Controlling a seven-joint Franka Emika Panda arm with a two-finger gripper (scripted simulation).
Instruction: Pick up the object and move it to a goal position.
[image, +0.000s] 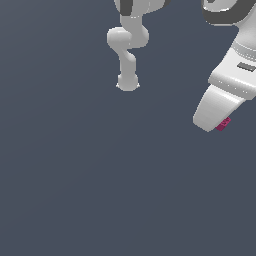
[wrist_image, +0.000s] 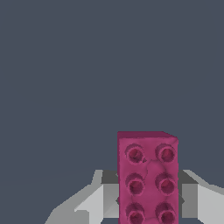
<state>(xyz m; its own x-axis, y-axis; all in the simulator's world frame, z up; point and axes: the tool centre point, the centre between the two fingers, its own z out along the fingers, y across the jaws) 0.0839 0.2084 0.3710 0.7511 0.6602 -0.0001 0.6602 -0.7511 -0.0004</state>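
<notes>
Block (wrist_image: 148, 179), studded, likely rigid and light, sits clamped by its long sides in the end effector (wrist_image: 148, 199).

Franka Panda arm (image: 128, 47): smooth white rounded links, dark joint bands; gripper (image: 212, 112) cased in white, with grey inner faces.

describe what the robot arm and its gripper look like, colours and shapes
The arm is glossy white with rounded, bulbous segments and dark grey bands at the joints. The gripper is a smooth white tapered body with a small dark grey patch; its fingers look pale grey and angular. No cables or lettering show.
</notes>
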